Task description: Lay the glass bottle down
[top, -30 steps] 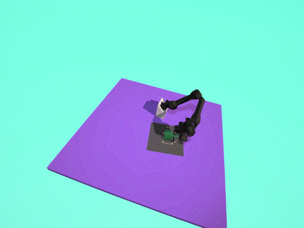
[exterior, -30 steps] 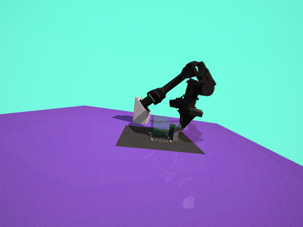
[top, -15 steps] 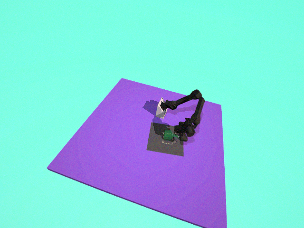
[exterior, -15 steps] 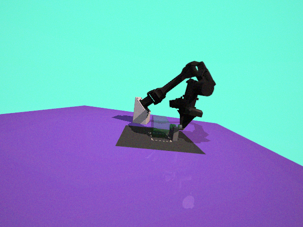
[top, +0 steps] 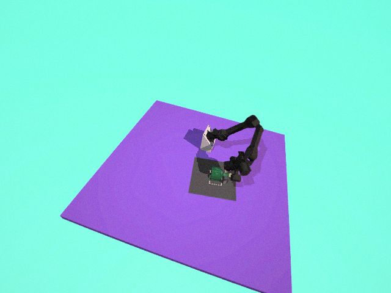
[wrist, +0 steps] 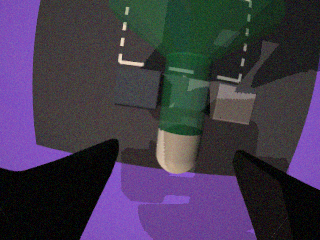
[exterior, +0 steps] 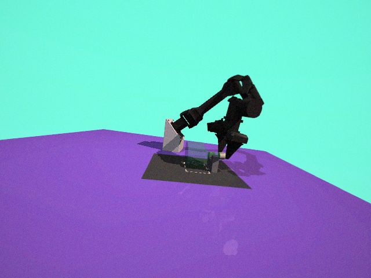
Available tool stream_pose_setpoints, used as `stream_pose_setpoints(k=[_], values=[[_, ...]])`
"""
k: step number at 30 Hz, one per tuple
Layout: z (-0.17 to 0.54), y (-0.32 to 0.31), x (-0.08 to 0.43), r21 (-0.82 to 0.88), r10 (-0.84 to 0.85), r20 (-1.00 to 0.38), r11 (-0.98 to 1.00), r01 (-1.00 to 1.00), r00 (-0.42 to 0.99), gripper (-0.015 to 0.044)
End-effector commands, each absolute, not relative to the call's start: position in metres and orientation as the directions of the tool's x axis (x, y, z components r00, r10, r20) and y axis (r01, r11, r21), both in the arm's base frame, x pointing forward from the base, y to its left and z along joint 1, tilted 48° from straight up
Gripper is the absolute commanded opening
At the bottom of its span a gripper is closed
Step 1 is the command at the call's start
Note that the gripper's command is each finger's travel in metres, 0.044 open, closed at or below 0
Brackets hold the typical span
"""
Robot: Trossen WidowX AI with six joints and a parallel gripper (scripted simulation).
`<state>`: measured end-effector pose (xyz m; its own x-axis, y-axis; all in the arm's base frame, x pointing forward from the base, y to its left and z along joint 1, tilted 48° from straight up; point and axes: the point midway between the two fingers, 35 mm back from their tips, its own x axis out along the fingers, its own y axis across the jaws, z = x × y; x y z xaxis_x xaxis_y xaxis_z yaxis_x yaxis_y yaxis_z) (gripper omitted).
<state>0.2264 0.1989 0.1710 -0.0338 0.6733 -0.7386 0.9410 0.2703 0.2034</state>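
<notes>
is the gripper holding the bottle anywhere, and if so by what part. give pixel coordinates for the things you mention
Nothing is held: the gripper [exterior: 223, 155] [wrist: 176, 151] is open, its fingers apart either side of the bottle's cream cap [exterior: 222, 155] [wrist: 176, 152].

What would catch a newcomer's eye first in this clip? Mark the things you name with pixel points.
Probably the black arm [top: 252, 151] [exterior: 253, 95], arching over the vivid purple table top [top: 157, 201] [exterior: 104, 194]. Next, the green glass bottle [top: 216, 174] [exterior: 196, 160] [wrist: 185, 95], on its side on the dark mat [top: 197, 185] [exterior: 158, 172] [wrist: 65, 90], its pale cap [exterior: 222, 155] [wrist: 177, 152] between the open gripper's [exterior: 224, 155] [wrist: 177, 150] spread fingers.
</notes>
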Motion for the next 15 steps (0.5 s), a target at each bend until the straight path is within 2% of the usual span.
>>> stream_pose_setpoints(k=[1, 9, 15], values=[[0.173, 0.196, 0.227, 0.201, 0.675, -0.737, 0.268, 0.942, -0.035, 0.0440], [0.206, 0.152, 0.228, 0.183, 0.746, -0.666, 0.202, 0.962, -0.029, 0.0440], [0.216, 0.136, 0.231, 0.183, 0.747, -0.664, 0.200, 0.963, -0.029, 0.0440]])
